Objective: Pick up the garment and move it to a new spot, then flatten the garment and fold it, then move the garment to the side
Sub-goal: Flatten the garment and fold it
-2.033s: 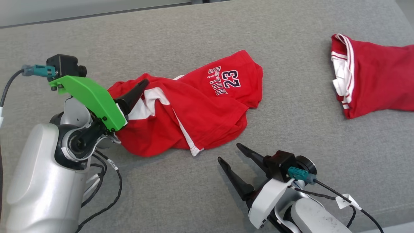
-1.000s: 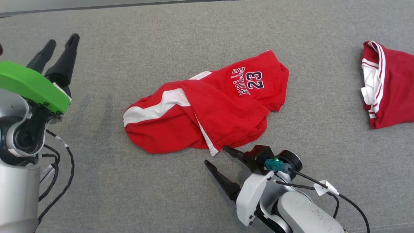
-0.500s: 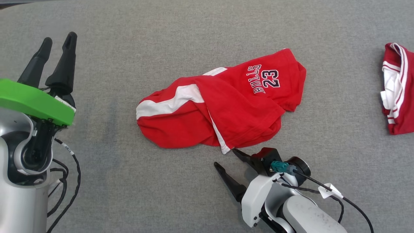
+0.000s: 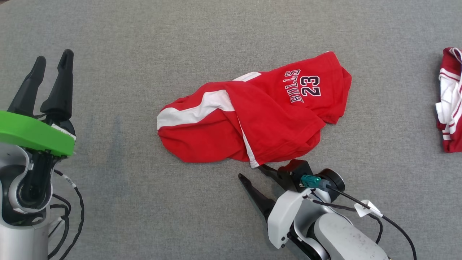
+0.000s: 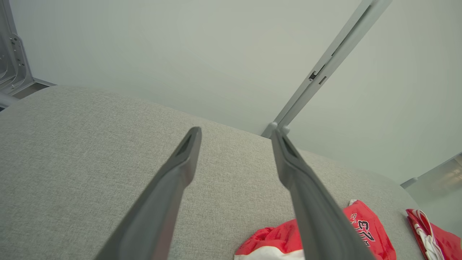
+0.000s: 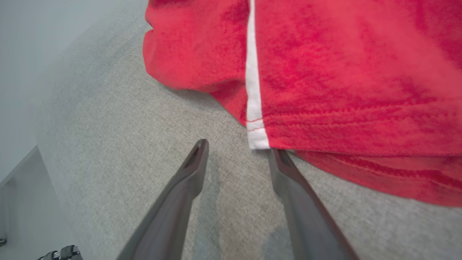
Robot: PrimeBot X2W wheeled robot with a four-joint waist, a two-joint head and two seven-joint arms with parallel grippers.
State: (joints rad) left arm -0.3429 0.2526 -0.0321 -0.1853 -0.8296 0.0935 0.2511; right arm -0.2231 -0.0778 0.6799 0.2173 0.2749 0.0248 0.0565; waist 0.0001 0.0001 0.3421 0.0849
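While your left gripper [image 4: 53, 57] hangs wide and empty off at nine o'clock, the crumpled red garment [image 4: 252, 122] lies mid-surface on the grey pad [image 4: 144, 36]. At its six o'clock edge your right gripper [image 4: 249, 171] stands parted, holding nothing, one fingertip [image 6: 294, 187] right at the hem by the white stripe [image 6: 252, 90]. Slide that tip under the hem so the cloth sits between the jaws before you pinch. Mind the second red garment [image 4: 449, 104] at three o'clock; a rightward drag would likely run into it.

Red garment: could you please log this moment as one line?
stage: pick not yet done | garment: crumpled on grey surface | right gripper: open, fingertip at its hem | left gripper: open, apart from it
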